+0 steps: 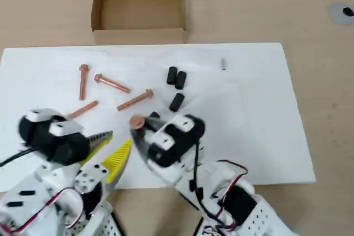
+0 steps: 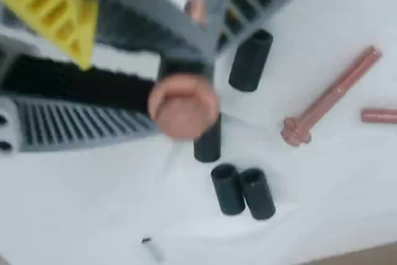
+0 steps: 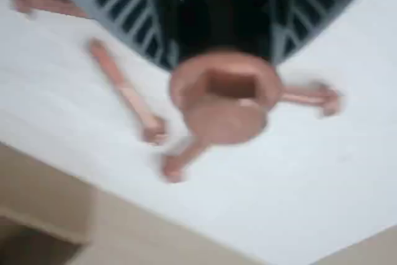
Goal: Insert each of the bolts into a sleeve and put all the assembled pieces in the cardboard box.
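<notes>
Over the counter (image 1: pixel 326 109), the right tool (image 1: pixel 142 130) is clamped on a black sleeve (image 3: pixel 217 10) with a copper bolt (image 3: pixel 226 100) seated, seemingly an assembled piece awaiting boxing. Left tool (image 1: pixel 113 147) sits alongside, jaws apart. Cardboard box (image 1: pixel 138 36) stands well apart.

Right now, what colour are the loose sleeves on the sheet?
The sleeves are black, clearest in the left wrist view.

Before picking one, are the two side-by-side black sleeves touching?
Touching. The left wrist view shows one sleeve flank to flank against the other sleeve, no gap.
</notes>
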Controlling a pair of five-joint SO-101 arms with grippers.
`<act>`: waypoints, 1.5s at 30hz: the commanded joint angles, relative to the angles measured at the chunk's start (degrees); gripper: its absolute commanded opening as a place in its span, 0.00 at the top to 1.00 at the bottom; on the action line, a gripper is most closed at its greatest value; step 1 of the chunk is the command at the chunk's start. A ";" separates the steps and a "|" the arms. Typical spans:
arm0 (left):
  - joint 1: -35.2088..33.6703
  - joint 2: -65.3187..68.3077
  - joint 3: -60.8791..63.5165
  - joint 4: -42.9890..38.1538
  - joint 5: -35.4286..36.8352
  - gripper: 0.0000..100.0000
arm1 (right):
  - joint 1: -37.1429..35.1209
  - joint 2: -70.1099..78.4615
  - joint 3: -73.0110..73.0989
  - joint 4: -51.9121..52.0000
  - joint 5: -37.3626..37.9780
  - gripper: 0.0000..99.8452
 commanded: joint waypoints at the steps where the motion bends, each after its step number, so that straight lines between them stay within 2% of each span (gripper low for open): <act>1: -4.75 8.92 -11.69 3.96 0.35 0.86 | 6.37 4.70 -7.96 -2.46 2.64 0.99; 5: -19.60 19.12 -18.55 5.80 -0.70 0.86 | 12.62 19.21 -18.86 -7.21 3.87 0.99; 8: -27.78 24.92 -20.40 5.71 -5.19 0.87 | 15.43 33.27 -28.53 -10.11 3.69 0.99; 12: -31.21 28.53 -19.34 5.63 -9.76 0.87 | 19.03 51.91 -40.92 -15.56 3.60 0.99; 15: -33.85 28.44 -17.05 5.45 -10.55 0.87 | 21.49 65.19 -50.51 -20.31 3.60 0.99; 22: -43.08 27.74 -7.30 -2.55 -10.55 0.87 | 26.95 95.69 -74.42 -25.93 3.60 0.99; 34: -44.75 27.82 4.31 -11.08 -10.20 0.86 | 31.43 143.69 -120.57 -25.41 3.78 0.99; 40: -44.75 27.82 7.65 -13.36 -10.37 0.86 | 31.08 162.15 -144.84 -16.97 3.87 0.99; 45: -44.66 27.82 9.23 -14.24 -10.46 0.86 | 30.37 173.67 -163.12 -6.68 3.87 0.83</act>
